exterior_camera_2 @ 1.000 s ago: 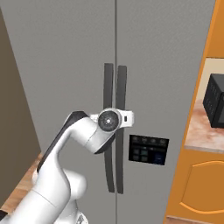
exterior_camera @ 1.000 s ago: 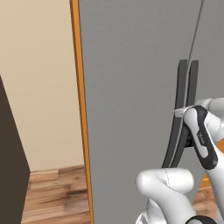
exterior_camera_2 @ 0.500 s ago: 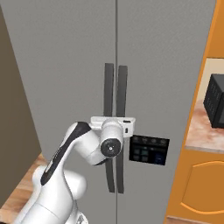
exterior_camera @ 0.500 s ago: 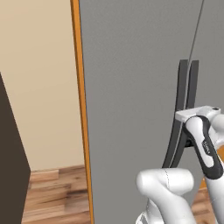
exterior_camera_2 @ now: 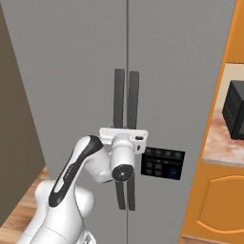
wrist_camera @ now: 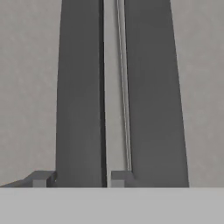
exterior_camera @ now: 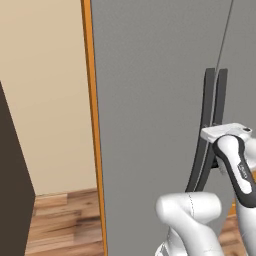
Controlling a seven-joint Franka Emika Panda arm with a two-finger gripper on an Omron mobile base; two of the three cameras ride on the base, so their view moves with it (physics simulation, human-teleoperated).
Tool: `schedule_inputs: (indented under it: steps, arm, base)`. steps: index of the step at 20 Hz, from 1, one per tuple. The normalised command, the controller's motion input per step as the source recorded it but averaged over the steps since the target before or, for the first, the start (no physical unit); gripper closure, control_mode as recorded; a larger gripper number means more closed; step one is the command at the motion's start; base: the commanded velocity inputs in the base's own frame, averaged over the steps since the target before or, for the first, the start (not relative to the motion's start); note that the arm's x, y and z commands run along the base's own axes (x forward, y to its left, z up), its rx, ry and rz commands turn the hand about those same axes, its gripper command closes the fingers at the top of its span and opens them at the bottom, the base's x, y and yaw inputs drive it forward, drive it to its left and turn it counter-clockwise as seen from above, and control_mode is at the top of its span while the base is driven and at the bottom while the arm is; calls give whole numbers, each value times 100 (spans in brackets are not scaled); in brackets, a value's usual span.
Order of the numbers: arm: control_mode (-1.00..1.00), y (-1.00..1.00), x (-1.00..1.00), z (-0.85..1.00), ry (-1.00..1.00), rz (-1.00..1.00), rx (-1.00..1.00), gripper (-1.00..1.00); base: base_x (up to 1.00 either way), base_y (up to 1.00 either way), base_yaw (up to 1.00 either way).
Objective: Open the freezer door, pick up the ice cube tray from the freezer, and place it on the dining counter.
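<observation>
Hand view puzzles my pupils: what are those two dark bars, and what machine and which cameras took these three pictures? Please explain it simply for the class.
The machine is a white robot arm on a base that can drive, in a computer-drawn kitchen. Two pictures come from cameras on the base, behind the arm to its left and right. The third comes from a camera on the hand, looking along its jaws. The dark bars are the handles of two tall grey doors, both closed. The small fingertips sit on either side of the left handle, so the jaws are open around the freezer door's handle. Nearby are a dark control panel and a wooden floor.
</observation>
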Motion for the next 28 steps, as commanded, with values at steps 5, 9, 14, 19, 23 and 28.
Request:
schedule_inputs:
  steps: [5, 9, 14, 19, 23, 28]
  arm:
    - [-100, -16, -19, 27, -3, 0, 0, -100]
    - [-100, -15, -26, 31, 0, 0, 0, -100]
    - [-100, -11, -28, 32, 0, 0, 0, -100]
    - [-100, -16, -26, 33, 0, 0, 0, -100]
    - [-100, -31, -2, 17, 0, 0, 0, -100]
    - [-100, -21, 4, 4, 0, 0, 0, -100]
  base:
    - [0, 0, 0]
    - [0, 0, 0]
    - [0, 0, 0]
    - [0, 0, 0]
    - [0, 0, 0]
    - [0, 0, 0]
